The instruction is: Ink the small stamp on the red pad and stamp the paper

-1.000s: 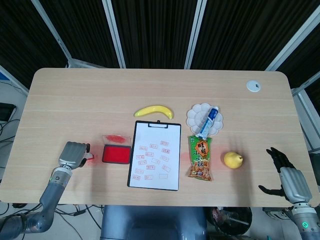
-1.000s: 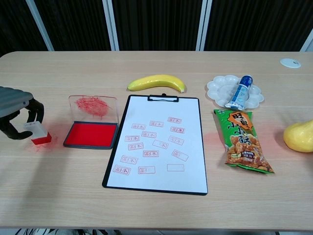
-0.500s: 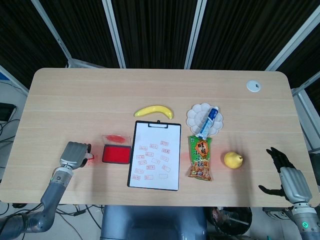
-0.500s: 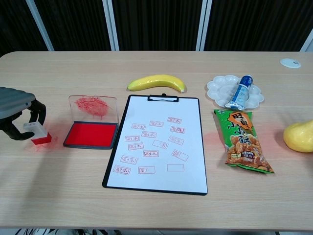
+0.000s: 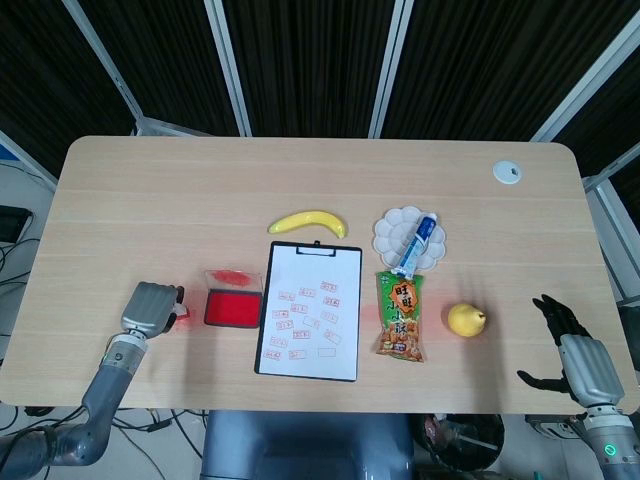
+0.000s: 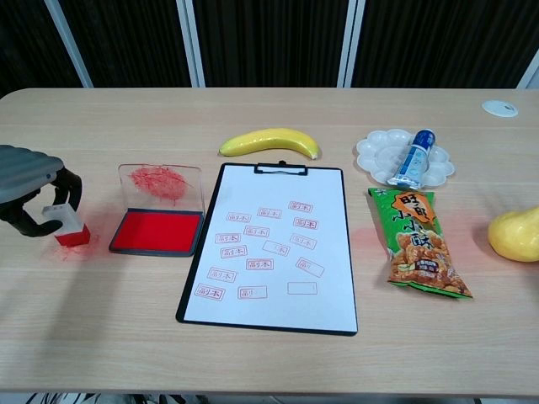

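Note:
The small stamp [image 6: 67, 225], a clear block on a red base, is at the table's left side, just left of the red ink pad [image 6: 157, 231]. My left hand [image 6: 29, 181] curls over it and grips its top between the fingers; I cannot tell whether its base still touches the table. The head view shows the left hand [image 5: 150, 308] covering most of the stamp [image 5: 178, 312]. The pad [image 5: 231, 307] lies open, its clear lid tipped back. The paper [image 6: 269, 248] on the clipboard carries several red stamp marks. My right hand [image 5: 578, 360] hangs open above the table's near right corner.
A banana [image 6: 269, 141] lies behind the clipboard. A white palette [image 6: 375, 156] with a blue-capped tube [image 6: 415, 156] sits at the right, a snack bag [image 6: 418, 244] in front of it. A yellow pear [image 6: 515, 233] is near the right edge and a white disc [image 6: 500, 107] is far right.
My left hand has crept slightly to the right with the stamp in its fingers. The right hand has not moved.

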{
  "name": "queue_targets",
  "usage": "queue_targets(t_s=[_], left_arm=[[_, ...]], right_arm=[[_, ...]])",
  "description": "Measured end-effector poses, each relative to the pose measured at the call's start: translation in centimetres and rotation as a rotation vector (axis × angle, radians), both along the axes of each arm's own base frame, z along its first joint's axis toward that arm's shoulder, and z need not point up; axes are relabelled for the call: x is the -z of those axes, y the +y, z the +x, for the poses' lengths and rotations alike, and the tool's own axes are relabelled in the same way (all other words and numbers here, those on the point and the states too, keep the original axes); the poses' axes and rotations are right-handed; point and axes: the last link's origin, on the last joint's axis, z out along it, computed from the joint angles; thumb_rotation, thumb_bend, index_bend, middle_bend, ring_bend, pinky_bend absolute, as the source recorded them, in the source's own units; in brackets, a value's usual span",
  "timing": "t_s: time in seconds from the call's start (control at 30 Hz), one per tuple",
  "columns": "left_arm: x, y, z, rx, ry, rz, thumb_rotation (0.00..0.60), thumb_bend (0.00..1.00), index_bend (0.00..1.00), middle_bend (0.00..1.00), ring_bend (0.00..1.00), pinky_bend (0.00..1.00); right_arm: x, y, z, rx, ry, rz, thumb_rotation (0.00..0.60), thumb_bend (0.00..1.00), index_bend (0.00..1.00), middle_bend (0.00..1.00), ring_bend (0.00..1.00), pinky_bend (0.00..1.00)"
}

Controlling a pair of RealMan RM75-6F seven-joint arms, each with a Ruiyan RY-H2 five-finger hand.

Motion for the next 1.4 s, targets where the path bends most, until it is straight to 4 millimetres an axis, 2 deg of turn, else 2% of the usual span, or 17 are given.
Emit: queue_targets(t_s=[0.37, 0.9, 1.4], left_arm=[[-0.8, 0.0, 2.8, 0.159, -0.016, 0.015, 0.6, 0.61, 0.64, 0.68, 0.89, 1.0], [1.7, 1.4, 6.0, 0.237, 0.023, -0.062, 0.6, 0.61, 0.64, 0.68, 0.89, 1.0], [4.0, 1.8, 6.4, 0.236, 0.079, -0.113, 0.6, 0.61, 0.65, 0.69, 0.89, 1.0]], right_arm=[[0.0, 0.0, 0.0, 0.0, -0.001, -0.001, 0.6, 0.05, 0.09, 0.0, 0.0, 0.22], [0.0, -0.1, -0.1, 0.007, -0.005, -0.002, 0.6, 0.05, 0.1, 0.0, 0.0, 0.22], [0.0, -0.3, -0.1, 0.014, -0.006, -0.001, 0.6, 0.05, 0.1, 0.0, 0.0, 0.22]])
